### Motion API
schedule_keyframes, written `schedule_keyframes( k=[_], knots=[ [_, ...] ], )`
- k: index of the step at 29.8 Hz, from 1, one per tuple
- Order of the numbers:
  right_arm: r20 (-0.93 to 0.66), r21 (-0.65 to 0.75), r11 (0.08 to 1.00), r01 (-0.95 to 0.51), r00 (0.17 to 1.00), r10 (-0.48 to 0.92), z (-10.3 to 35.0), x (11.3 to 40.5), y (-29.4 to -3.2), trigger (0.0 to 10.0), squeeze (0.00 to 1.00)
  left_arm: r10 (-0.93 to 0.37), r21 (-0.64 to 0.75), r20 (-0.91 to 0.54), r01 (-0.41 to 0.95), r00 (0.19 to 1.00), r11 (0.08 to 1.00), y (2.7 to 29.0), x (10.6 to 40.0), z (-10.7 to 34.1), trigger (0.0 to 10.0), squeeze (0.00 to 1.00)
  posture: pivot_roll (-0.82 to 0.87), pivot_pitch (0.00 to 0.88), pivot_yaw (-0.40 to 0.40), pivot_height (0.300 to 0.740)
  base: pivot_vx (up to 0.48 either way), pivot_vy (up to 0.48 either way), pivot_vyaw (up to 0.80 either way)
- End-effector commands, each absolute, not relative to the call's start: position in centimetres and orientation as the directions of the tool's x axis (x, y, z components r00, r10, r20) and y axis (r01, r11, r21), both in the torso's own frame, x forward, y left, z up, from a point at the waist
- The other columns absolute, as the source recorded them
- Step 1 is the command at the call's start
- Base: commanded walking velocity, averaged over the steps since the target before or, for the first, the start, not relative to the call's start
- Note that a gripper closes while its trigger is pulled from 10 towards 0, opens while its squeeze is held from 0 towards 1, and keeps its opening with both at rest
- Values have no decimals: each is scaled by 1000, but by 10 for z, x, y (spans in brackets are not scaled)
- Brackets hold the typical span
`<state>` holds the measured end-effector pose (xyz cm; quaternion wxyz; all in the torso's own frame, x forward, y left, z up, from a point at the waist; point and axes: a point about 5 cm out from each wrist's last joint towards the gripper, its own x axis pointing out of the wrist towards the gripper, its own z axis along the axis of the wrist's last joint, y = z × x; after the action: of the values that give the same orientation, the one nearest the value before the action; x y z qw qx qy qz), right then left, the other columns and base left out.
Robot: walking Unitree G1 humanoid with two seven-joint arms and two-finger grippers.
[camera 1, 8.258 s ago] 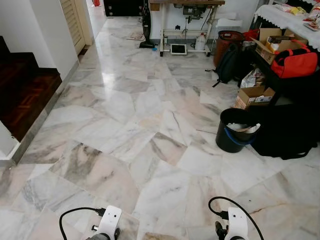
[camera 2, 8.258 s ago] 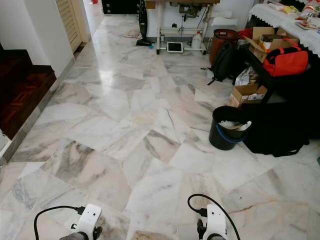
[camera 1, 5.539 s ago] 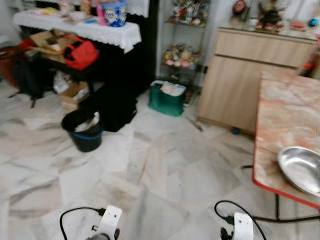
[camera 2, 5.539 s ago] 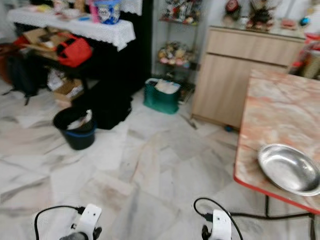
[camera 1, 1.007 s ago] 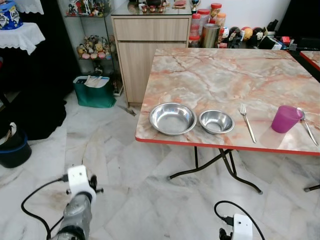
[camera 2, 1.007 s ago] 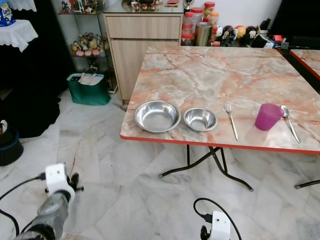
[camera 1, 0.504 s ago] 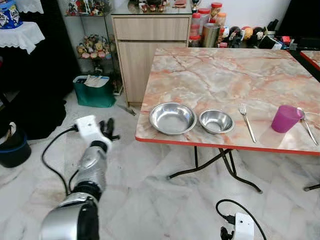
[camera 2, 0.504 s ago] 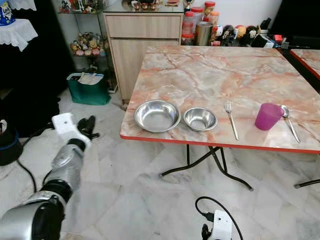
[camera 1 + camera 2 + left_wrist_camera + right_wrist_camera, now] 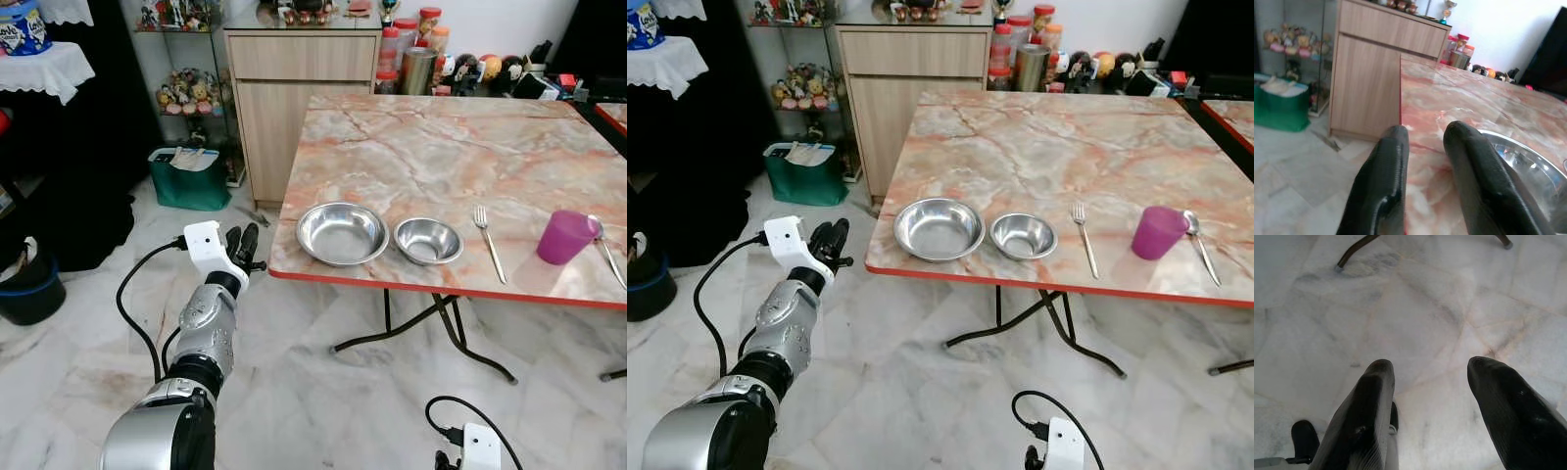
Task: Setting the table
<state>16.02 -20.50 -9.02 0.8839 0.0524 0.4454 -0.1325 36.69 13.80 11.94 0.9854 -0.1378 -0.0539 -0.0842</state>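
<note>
The left arm was raised and stretched forward, its left gripper [image 9: 242, 245] in the air just off the table's [image 9: 431, 147] near-left corner, not touching it. In the left wrist view the two fingers [image 9: 1382, 188] stood a narrow gap apart with nothing between them; the table edge and the big bowl's rim lay just past the tips. On the marble top, along the near red edge, sat a row: big bowl [image 9: 342, 233] nearest the left corner, small bowl [image 9: 427, 240] just beside it, then a fork [image 9: 487, 243] lying with tines away from the robot, then a purple cup [image 9: 565, 237] with a spoon [image 9: 606, 248] just beside it on the far right. Both bowls were upright and looked empty. The right gripper [image 9: 1432, 396] hung low over the marble floor [image 9: 1415, 308], fingers spread wide, holding nothing. A wooden cabinet [image 9: 294, 88] stood behind the table's left side, with jars [image 9: 411, 49] just to its right. A green bag [image 9: 191, 176] sat on the floor left of the cabinet.
</note>
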Motion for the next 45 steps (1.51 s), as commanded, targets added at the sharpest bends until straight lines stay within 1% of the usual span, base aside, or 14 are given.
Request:
schedule_keyframes(
  k=[1, 10, 14, 15, 21, 24, 27, 45],
  knots=[
    [-794, -28, 959, 282, 576, -193, -89, 164, -205, 10000, 0, -180, -204, 146, 208, 973, 957, 135, 369, 126, 10000, 1000, 2, 0, -11, 736, 0, 0, 0],
    [-792, -28, 965, 259, 584, -180, -87, 168, -202, 10000, 0, -243, -146, 170, 268, 955, 952, 127, 369, 130, 10000, 1000, 6, 0, -15, 736, 0, 0, 0],
    [-794, -30, 965, 260, 580, -181, -88, 166, -202, 10000, 0, -239, -148, 163, 263, 957, 953, 126, 368, 129, 10000, 1000, 3, 0, -15, 736, 0, 0, 0],
    [-794, -30, 964, 265, 580, -184, -88, 165, -203, 10000, 0, -236, -160, 157, 260, 959, 952, 125, 369, 128, 10000, 0, 3, 0, -15, 736, 0, 0, 0],
    [-792, -30, 962, 272, 581, -189, -88, 165, -203, 10000, 0, -227, -176, 161, 254, 961, 951, 126, 369, 130, 10000, 0, 0, 0, -13, 736, 50, 0, 0],
    [-795, -33, 963, 267, 577, -187, -89, 165, -203, 10000, 0, -228, -150, 167, 253, 959, 956, 127, 370, 131, 10000, 0, 2, 0, -13, 736, 379, 0, 0],
    [-799, -28, 963, 268, 572, -183, -89, 165, -202, 10000, 0, -222, -170, 171, 251, 960, 953, 127, 370, 132, 10000, 0, 2, 0, -13, 736, 414, 0, 0],
    [-801, -35, 964, 263, 570, -184, -89, 165, -201, 10000, 0, -223, -173, 184, 254, 957, 952, 128, 371, 135, 10000, 0, 3, 0, -10, 736, 417, 0, 0]
  ],
)
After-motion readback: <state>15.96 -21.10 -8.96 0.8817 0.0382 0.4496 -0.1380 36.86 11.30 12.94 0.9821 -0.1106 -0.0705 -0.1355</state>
